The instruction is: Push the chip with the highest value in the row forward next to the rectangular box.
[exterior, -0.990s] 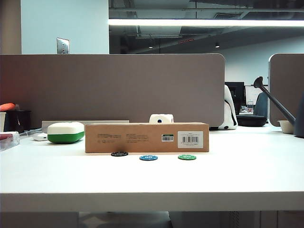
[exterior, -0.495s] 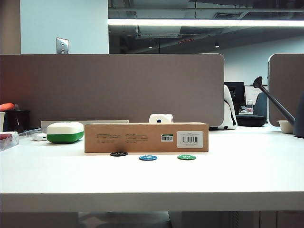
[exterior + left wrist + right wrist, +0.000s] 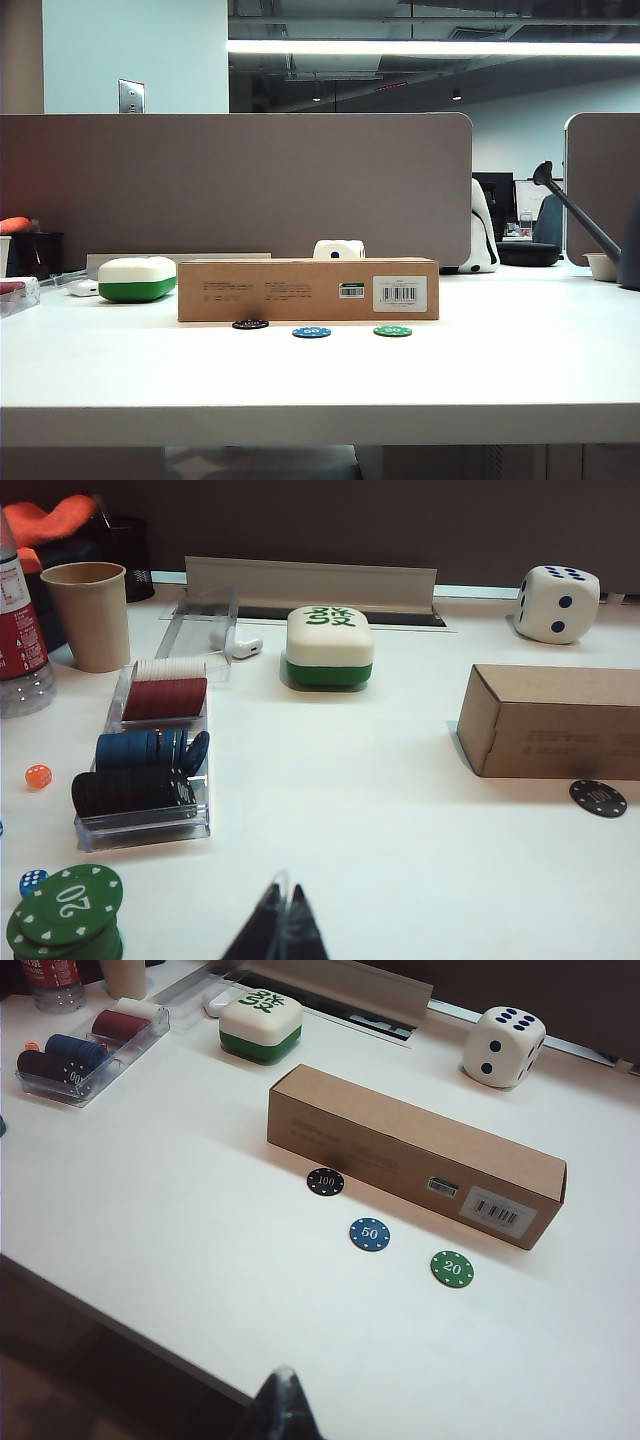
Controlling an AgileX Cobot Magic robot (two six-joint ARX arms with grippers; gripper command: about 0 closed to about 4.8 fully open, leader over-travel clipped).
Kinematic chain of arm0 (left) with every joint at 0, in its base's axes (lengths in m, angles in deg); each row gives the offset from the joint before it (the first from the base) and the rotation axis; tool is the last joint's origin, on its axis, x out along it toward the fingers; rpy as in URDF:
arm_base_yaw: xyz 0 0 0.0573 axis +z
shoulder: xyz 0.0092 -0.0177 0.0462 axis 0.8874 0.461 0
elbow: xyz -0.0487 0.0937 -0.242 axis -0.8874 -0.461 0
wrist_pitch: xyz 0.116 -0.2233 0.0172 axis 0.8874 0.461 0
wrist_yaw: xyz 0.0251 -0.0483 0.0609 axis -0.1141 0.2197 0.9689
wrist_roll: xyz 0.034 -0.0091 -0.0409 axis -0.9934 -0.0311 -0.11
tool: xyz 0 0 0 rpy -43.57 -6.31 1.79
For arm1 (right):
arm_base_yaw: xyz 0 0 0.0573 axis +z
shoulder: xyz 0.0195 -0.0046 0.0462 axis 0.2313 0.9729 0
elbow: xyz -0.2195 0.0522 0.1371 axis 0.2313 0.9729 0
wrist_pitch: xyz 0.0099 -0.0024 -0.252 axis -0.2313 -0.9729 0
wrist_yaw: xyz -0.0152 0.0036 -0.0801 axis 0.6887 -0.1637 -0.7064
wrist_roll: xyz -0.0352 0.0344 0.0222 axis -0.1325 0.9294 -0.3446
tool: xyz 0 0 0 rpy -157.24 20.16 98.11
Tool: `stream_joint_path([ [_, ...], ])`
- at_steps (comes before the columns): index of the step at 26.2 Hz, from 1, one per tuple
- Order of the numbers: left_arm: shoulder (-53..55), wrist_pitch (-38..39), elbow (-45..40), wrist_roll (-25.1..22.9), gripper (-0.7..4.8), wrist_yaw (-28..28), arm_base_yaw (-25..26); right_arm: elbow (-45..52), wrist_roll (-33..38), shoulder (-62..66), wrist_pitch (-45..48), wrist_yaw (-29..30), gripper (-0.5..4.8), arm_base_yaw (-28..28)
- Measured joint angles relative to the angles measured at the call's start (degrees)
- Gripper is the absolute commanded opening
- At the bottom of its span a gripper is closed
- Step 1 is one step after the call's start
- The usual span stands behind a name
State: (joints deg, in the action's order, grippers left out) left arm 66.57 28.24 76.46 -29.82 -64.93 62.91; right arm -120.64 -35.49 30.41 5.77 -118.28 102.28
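I see the rectangular box unmoved over the last second, well ahead of both grippers. The chip sits just beside its face, ahead of the blue and green; I judge the push done. Left gripper and right gripper: pressed together, retracted.

black 100 chip flat, just beside brown box.

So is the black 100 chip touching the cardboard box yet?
Touching. The right wrist view shows no white table between the black 100 chip and the cardboard box.
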Motion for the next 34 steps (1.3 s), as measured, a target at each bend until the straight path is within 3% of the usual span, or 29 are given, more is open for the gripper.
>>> stream_joint_path([
  [34,0.0,-0.55,0.0,-1.29,-0.05,0.0,0.0,0.0,-0.02,0.0,0.0,0.0,-0.09,0.0],
])
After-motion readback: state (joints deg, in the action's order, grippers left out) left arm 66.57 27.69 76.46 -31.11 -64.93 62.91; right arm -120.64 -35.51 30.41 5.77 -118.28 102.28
